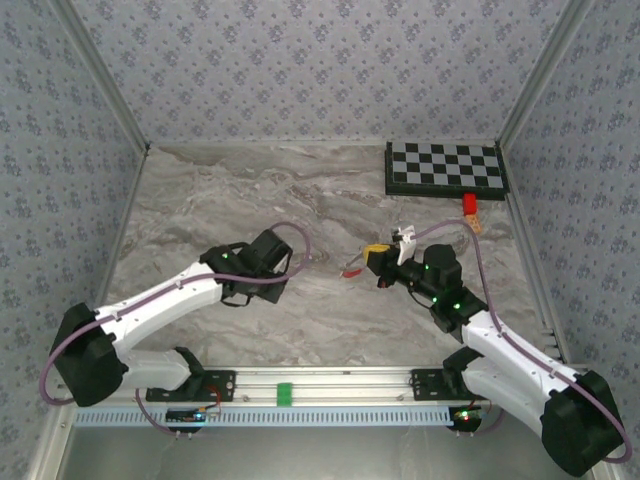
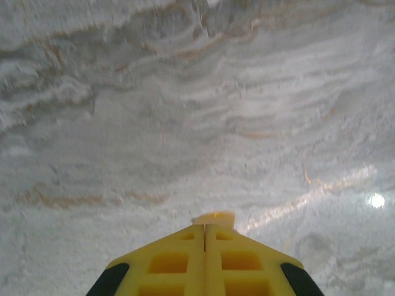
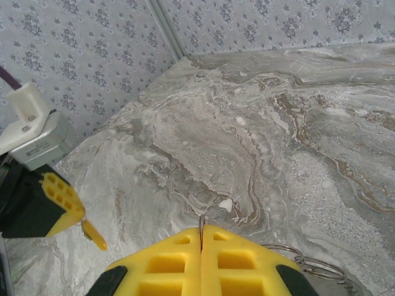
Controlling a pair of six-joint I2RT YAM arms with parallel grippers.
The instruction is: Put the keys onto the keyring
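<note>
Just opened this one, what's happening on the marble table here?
The left gripper is shut on a tiny key with an orange-yellow head, which pokes out past its tips. The right gripper is shut on the thin silvery wire keyring, whose loops show beside it. The key is not yet on the ring. What looks like a second tan key lies by the red rectangular block.

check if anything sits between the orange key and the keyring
Nothing visible does. The orange key pinched in the left gripper and the keyring wire held by the right gripper have just bare table between them.
</note>
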